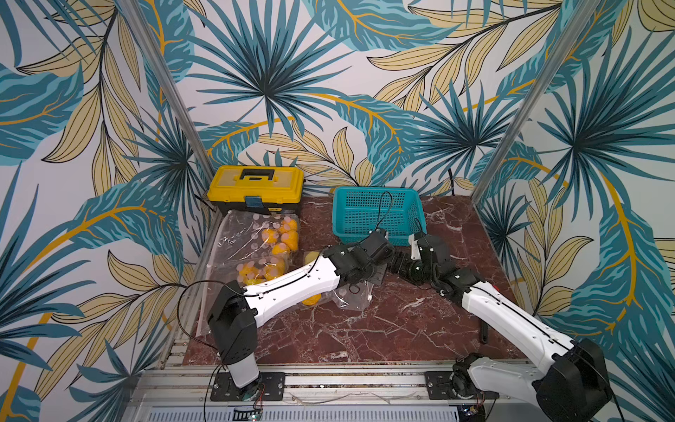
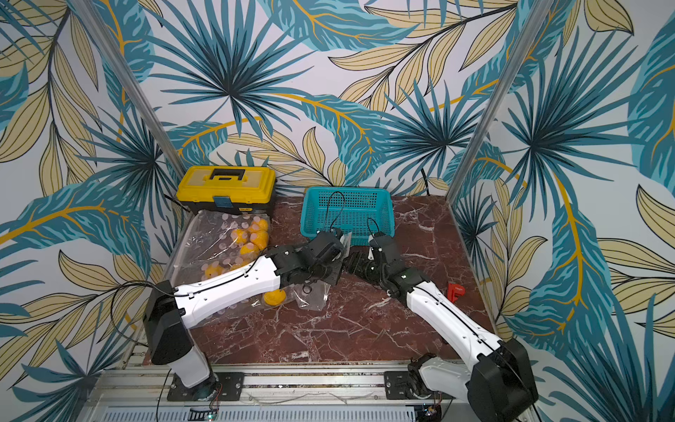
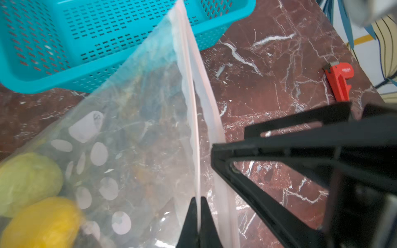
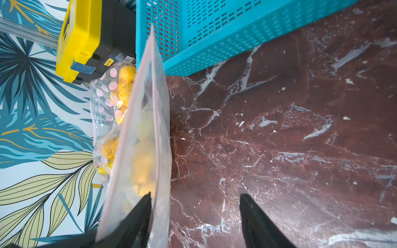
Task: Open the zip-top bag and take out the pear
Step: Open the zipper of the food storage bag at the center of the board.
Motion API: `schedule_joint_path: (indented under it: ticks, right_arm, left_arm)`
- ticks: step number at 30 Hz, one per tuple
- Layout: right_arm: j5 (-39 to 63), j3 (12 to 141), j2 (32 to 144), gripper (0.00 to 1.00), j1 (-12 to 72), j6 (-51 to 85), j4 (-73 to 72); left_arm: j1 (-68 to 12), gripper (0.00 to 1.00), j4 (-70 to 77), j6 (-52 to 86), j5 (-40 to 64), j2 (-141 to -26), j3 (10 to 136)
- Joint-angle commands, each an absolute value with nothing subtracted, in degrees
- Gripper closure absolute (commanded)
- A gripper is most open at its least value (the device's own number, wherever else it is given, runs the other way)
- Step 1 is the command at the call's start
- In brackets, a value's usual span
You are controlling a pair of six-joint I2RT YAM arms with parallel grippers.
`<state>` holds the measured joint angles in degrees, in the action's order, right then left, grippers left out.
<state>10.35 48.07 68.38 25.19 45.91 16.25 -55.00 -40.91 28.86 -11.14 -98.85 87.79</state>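
1. Over at ten o'clock on the marble table (image 1: 401,329), a yellow toolbox (image 1: 255,186) sits against the back wall. A big clear spotted sack (image 1: 248,237) stuffed with yellow pieces lies just in front of it.
2. Near the middle of the table, the left gripper (image 3: 199,207) is clenched on the zip strip of the zip-top bag (image 3: 139,120). It holds that edge up off the marble (the plastic stands like a sail, pointing towards twelve o'clock).
3. The pear (image 3: 28,180), pale green, shows through the bag's clear wall at its low end. It lies inside the bag, touching a yellow fruit (image 3: 43,223).
4. At twelve o'clock stands a teal basket (image 1: 376,212), just beyond the raised bag edge.
5. The right gripper (image 4: 195,198) comes in from the three o'clock side, jaws apart and grasping nothing. One finger (image 4: 142,212) touches the bag's top strip, while its partner hangs over bare marble.
6. At three o'clock a red tool (image 2: 455,291) lies near the table's edge, well apart from the bag.
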Motion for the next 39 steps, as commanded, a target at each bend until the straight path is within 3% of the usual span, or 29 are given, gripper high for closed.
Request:
schedule_joint_path:
  ticks: [1, 10, 13, 22, 25, 29, 39]
  right_arm:
    - [12.1, 46.2, 69.4, 0.44, 24.6, 46.2, 15.7]
    - [7.8, 42.7, 69.1, 0.91, 21.8, 43.5, 21.0]
    - [4.9, 41.5, 68.9, 0.99, 20.9, 42.4, 23.8]
    - [-1.6, 39.8, 67.0, 1.0, 20.2, 43.5, 30.4]
    - [2.2, 42.8, 65.5, 0.99, 20.2, 43.6, 32.6]
    - [6.2, 48.7, 62.2, 0.76, 20.2, 44.8, 36.8]
    - [17.6, 51.5, 61.7, 0.76, 21.5, 61.4, 23.1]
  left_arm:
    - [-55.6, 1.0, -39.6, 30.6, -15.4, -98.0, 89.5]
    - [-57.7, 1.0, -39.6, 29.8, -21.7, -96.6, 88.9]
    - [-58.0, 1.0, -39.6, 29.3, -24.2, -95.1, 88.2]
    - [-58.7, 1.0, -39.6, 28.1, -29.8, -94.2, 87.6]
    - [-58.8, 1.0, -39.6, 28.2, -27.5, -95.5, 88.6]
    - [-59.1, 1.0, -39.6, 28.7, -25.8, -97.2, 89.3]
    - [-60.4, 1.0, -38.1, 29.1, -26.0, -98.4, 89.8]
